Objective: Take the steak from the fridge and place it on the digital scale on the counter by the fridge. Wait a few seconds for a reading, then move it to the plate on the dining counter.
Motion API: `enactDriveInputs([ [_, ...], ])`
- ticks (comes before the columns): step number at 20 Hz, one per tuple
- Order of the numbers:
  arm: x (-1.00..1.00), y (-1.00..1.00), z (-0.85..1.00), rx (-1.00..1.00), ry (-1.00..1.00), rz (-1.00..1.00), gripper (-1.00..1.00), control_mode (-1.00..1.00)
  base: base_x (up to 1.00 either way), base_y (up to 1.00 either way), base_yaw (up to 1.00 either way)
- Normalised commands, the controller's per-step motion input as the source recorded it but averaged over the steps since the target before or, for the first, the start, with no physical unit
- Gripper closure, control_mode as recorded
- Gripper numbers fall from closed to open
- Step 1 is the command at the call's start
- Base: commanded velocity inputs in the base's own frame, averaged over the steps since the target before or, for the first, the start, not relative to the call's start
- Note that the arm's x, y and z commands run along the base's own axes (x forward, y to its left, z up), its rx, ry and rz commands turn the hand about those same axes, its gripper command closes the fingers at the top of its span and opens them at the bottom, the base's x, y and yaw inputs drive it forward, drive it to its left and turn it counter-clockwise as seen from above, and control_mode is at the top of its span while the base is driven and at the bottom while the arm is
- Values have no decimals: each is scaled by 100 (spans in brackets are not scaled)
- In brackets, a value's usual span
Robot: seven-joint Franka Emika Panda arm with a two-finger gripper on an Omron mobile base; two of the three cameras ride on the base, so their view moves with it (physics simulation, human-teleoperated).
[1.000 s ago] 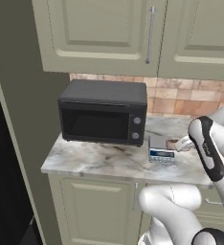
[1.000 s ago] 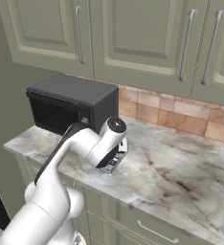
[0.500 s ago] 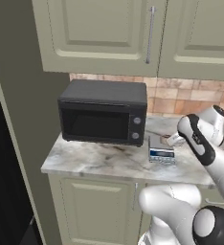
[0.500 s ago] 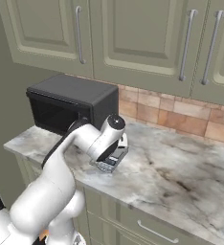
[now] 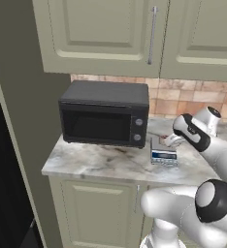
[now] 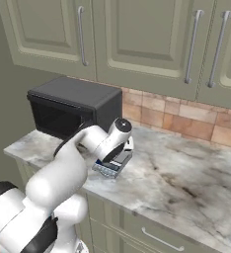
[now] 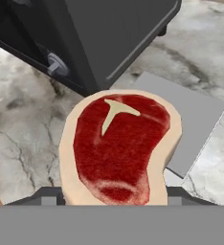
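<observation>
One boxy black microwave (image 5: 105, 113) with two round knobs sits on the grey-veined marble counter (image 6: 186, 170). Beside it lies one flat grey square scale (image 7: 190, 115), its blue-and-white display strip unreadable. The claw (image 5: 170, 141) grips one rounded red steak (image 7: 119, 146), tan-rimmed with a pale T mark, just above the scale.

counter: grey-white marbled top (image 5: 101, 164) over green cabinets — tiled wall behind it
microwave: black box (image 5: 105, 112) standing on the counter, just beyond and to one side of the fingers in the hand view
scale: flat grey square (image 7: 190, 119) lying on the counter right beside the microwave — below and just ahead of the fingers, blue-and-white display strip on its front edge
</observation>
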Motion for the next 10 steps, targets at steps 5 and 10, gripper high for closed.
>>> enactDriveInputs([
  [5, 15, -10, -26, 0, 0, 0, 100, -100, 0, 0, 0],
  [10, 13, -12, -17, 0, 0, 0, 100, -100, 0, 0, 0],
])
